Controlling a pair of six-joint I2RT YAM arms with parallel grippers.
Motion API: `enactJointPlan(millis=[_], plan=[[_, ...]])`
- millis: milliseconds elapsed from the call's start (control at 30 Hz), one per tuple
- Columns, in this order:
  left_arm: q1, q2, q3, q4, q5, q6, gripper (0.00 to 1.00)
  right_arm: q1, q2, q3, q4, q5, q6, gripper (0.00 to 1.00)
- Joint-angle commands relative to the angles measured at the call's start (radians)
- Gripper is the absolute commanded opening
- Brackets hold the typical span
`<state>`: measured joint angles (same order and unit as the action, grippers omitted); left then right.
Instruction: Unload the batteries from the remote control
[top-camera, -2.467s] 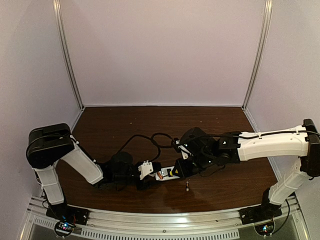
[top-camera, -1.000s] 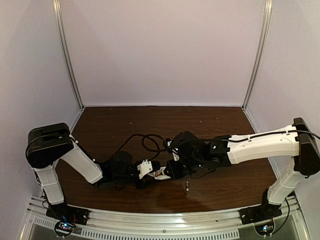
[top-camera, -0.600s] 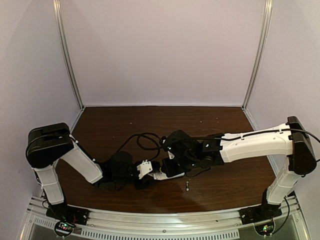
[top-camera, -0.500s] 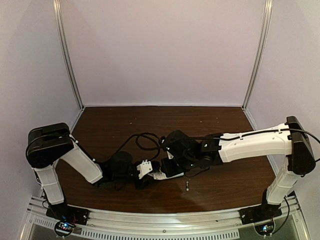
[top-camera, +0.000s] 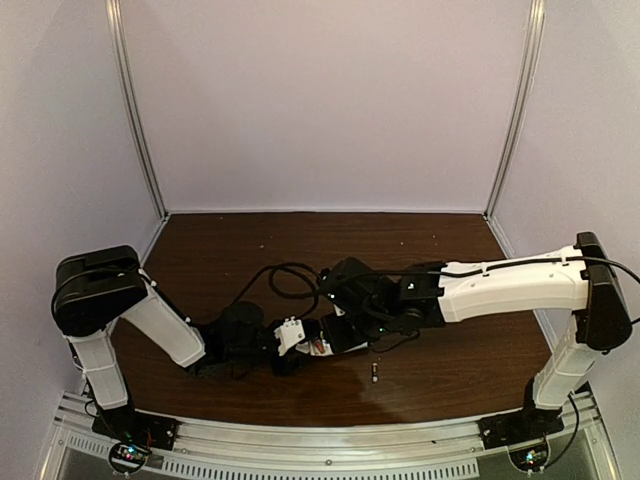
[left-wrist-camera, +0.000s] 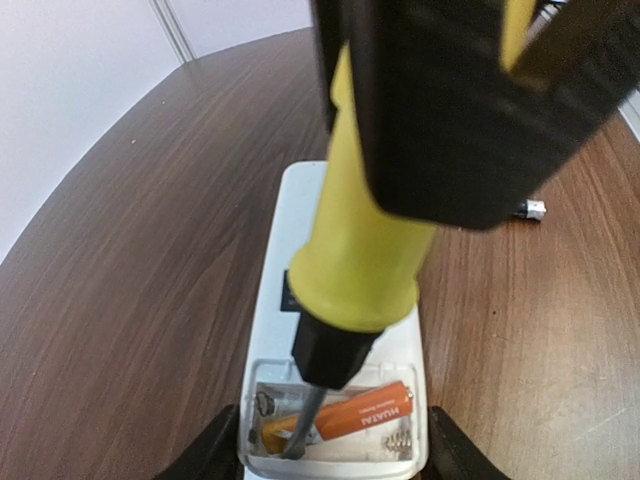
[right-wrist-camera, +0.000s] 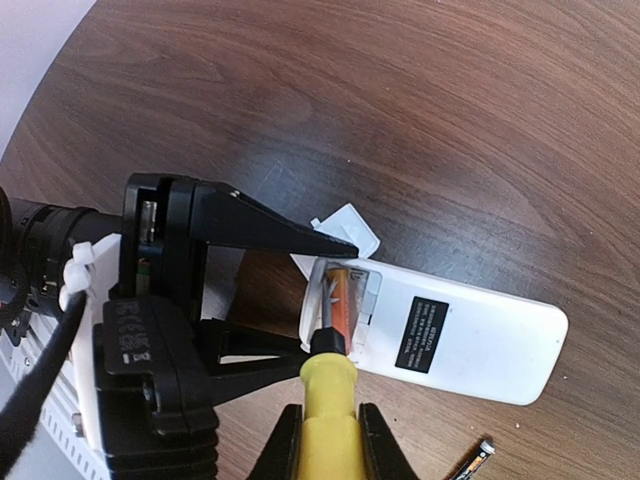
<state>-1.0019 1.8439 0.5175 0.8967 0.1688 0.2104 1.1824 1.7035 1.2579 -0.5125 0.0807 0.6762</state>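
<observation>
Within grip of left hand (left-wrist-camera: 335, 452): white remote (right-wrist-camera: 470, 345), orange battery (left-wrist-camera: 355, 410) inside; right hand (right-wrist-camera: 330, 445) clamps screwdriver (left-wrist-camera: 368, 235), seemingly touching.

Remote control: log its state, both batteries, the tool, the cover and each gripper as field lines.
remote control: battery bay open, bay end clamped by left gripper
orange battery: in the bay
dark battery: loose on the table, apart from the remote
screwdriver: gripped by right gripper, tip in the bay beside the orange battery
cover piece: off, lying on the table by the bay end
</observation>
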Motion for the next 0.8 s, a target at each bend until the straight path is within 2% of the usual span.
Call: enactJointPlan(millis=[0,133,500,767], plan=[[-0.007,-0.013,0.009,0.077,0.034,0.0,0.0,-0.008,-0.042,-0.019,-0.039,0.06,-0.02,0.0],[-0.007,-0.009,0.011,0.076,0.034,0.001,0.0,-0.009,-0.061,-0.043,0.001,0.02,-0.028,0.0],[-0.006,-0.006,0.013,0.076,0.025,0.0,0.0,-0.008,-0.154,-0.09,0.006,0.046,-0.025,0.0],[-0.006,-0.01,0.013,0.071,0.031,0.0,0.0,-0.009,-0.12,-0.101,0.035,0.014,-0.027,0.0]])
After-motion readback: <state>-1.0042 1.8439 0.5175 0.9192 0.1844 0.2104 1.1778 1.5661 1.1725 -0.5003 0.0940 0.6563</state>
